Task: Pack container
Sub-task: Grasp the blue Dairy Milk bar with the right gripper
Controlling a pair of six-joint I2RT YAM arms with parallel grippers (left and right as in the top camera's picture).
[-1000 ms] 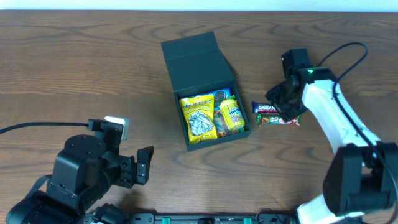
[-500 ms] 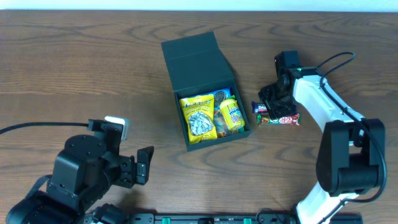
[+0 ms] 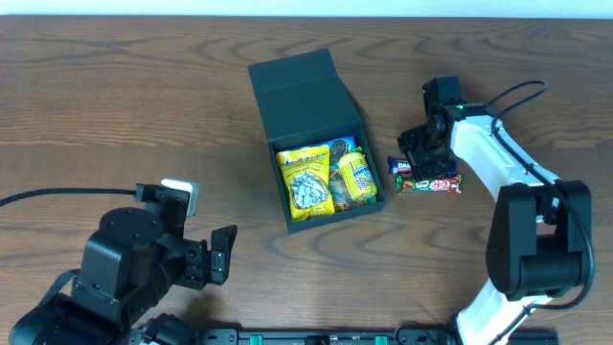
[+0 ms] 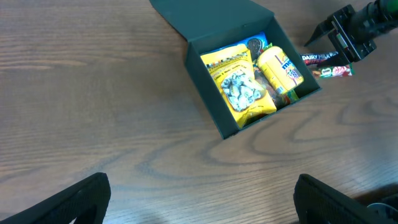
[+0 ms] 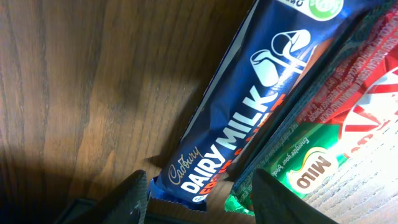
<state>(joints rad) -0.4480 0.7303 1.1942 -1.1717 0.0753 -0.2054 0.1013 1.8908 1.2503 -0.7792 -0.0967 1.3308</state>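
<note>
The dark teal container [image 3: 302,91] lies mid-table with its flap lid laid back, and shows again in the left wrist view [image 4: 208,102]. Inside are a large yellow packet [image 3: 306,184], a small yellow pack [image 3: 356,175] and a round cookie pack [image 3: 340,148]. To its right a blue Dairy Milk bar [image 3: 400,167] lies beside a green-and-red Milo bar [image 3: 439,185]. My right gripper [image 3: 421,158] is down over them. Up close, the right gripper [image 5: 200,186] stands open, straddling the end of the Dairy Milk bar [image 5: 249,118], one finger over the Milo bar [image 5: 323,149]. My left gripper [image 4: 202,183] hangs wide open over bare wood.
The left arm's bulky base [image 3: 134,268] fills the table's front left corner. The right arm [image 3: 508,172] and its cable [image 3: 522,86] arch over the right side. Bare wooden tabletop [image 3: 124,105] lies left of the container.
The right arm has swung round and its gripper has shifted a little left, onto the end of the Dairy Milk bar. The left arm and the container have not moved.
</note>
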